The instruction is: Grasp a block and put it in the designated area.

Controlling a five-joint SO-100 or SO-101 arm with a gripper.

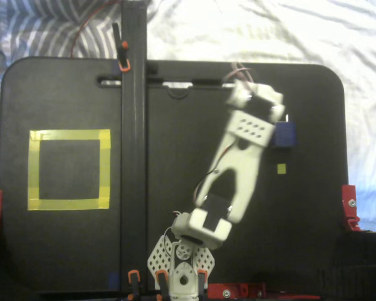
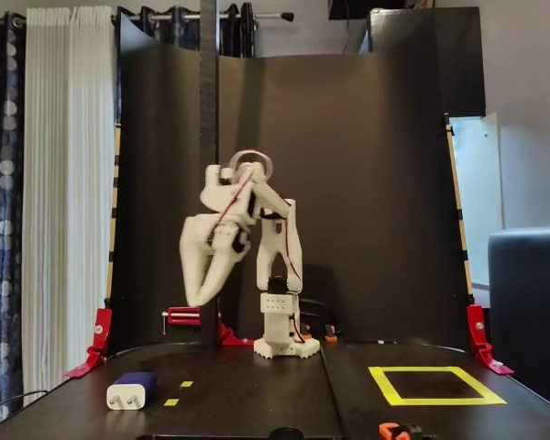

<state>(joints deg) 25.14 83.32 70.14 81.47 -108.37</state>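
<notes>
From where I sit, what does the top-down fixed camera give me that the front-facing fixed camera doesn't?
Only the top-down fixed view shows the whole yellow-taped designated area as a square, and the arm covering part of the block.

Only the front-facing fixed view shows height: the gripper hangs well above the board, with the block lying uncovered below it.

Both show the block, the designated area and the arm, with block and area on opposite sides of the board.

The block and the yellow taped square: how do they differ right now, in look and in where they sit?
The block is a small solid navy body with a white pronged end; the yellow taped square is a flat outline, much wider. In the front fixed view the block lies left of the arm's base, the square right. The hand hangs high above the block's side; nothing is over the square. Both rest on the black board.
</notes>
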